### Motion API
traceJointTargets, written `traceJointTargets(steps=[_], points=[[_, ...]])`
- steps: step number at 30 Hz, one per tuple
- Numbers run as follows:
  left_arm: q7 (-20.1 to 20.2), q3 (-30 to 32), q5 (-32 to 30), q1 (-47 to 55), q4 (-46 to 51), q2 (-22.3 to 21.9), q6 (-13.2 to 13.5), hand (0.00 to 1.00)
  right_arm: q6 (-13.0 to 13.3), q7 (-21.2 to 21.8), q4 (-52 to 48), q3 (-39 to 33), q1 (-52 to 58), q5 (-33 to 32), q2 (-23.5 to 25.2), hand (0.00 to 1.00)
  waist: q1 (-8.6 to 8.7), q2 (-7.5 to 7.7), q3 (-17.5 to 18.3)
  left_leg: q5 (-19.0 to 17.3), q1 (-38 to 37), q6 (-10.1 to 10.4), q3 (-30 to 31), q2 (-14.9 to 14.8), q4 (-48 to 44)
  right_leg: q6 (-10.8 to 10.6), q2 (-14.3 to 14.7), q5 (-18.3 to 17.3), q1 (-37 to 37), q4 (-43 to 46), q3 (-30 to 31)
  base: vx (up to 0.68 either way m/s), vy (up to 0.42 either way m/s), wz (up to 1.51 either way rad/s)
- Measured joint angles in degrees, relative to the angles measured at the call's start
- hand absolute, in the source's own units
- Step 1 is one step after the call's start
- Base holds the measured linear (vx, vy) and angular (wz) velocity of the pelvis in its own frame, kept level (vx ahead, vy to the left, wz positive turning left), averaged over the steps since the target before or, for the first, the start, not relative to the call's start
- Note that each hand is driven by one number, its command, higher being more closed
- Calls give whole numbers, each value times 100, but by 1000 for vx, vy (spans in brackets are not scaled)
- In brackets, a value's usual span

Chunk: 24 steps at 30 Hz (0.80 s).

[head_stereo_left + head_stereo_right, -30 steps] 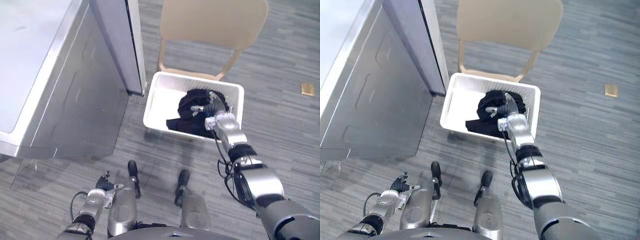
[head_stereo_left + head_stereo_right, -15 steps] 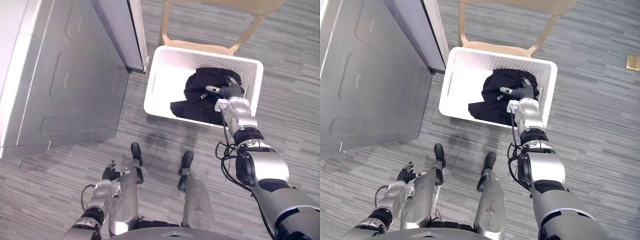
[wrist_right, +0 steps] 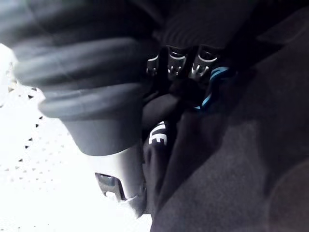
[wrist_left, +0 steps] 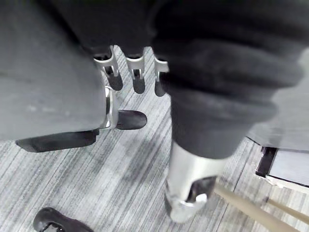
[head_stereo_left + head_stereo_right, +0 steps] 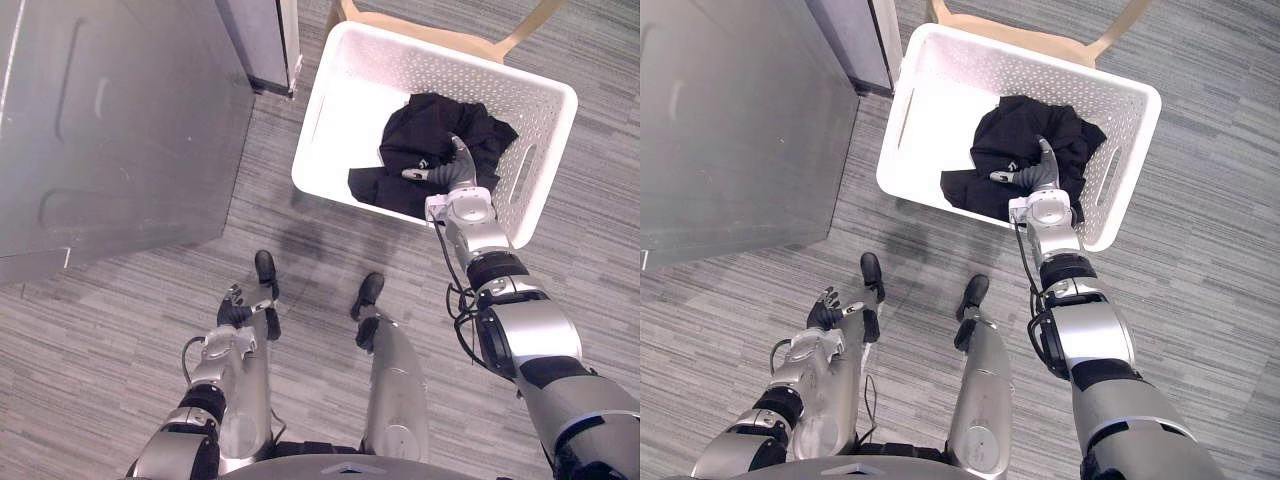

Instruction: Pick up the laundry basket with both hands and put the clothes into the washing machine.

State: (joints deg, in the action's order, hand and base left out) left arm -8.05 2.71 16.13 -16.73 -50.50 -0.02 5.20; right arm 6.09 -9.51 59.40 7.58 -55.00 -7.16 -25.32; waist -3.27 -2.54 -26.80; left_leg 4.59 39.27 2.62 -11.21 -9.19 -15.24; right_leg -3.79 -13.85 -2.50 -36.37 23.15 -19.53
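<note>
A white perforated laundry basket (image 5: 335, 110) stands on a chair in front of me. A heap of black clothes (image 5: 445, 135) lies in its right half. My right hand (image 5: 455, 185) reaches over the near rim and rests on the clothes, thumb out to the side and a finger straight. In the right wrist view its fingers (image 3: 176, 65) lie against the black cloth (image 3: 231, 159), not curled round it. My left hand (image 5: 232, 312) hangs low by my left side, far from the basket, with its fingers (image 4: 136, 77) relaxed and empty.
A large grey metal machine (image 5: 120, 120) fills the left, its corner close to the basket's far left end. A beige chair (image 5: 450, 38) stands under the basket. Grey striped floor lies open to the right and in front.
The whole picture has shifted as the camera moved forward and tilted down. My right hand stays on the black clothes in the basket. The left hand hangs much as before.
</note>
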Motion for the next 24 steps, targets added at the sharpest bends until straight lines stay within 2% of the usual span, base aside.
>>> traceJointTargets(steps=[5, 12, 17, 20, 24], points=[[-3, 71, 3, -8, 40, -60, 45, 0, 14, -141, 3, 150, -39, -105, -169, 100, -108, 33, 10, 11, 112, 11, -68, -53, -84, 42, 2, 23, -154, 77, 13, -27, -33, -5], [-63, 66, 126, -42, 39, -68, 78, 0, 17, -149, 7, 111, -3, -340, -237, 100, -148, 57, 39, 42, 191, 46, 0, -82, -163, 45, 19, 33, -164, 116, -59, 0, -20, 2], [-160, 73, 190, -42, 8, -159, 68, 0, 17, -152, 9, -404, 291, -1254, -144, 100, -261, 65, 245, 65, 242, 11, 32, -99, -211, 47, 27, 27, -160, 113, -119, 9, -22, 3], [-176, 148, 311, -46, 3, -200, 69, 0, 20, -179, 6, -752, 348, -1697, 22, 100, -272, 66, 251, 38, 244, -2, 38, -126, -308, 48, 36, 24, -123, 130, -128, 7, -33, -2], [-213, 289, 492, -49, 10, -267, 78, 0, 130, -249, -381, -1569, 606, -2824, 420, 100, -268, 66, 288, -4, 230, -21, 74, -141, -411, 49, 34, -3, -50, 172, -153, -5, -15, 2]])
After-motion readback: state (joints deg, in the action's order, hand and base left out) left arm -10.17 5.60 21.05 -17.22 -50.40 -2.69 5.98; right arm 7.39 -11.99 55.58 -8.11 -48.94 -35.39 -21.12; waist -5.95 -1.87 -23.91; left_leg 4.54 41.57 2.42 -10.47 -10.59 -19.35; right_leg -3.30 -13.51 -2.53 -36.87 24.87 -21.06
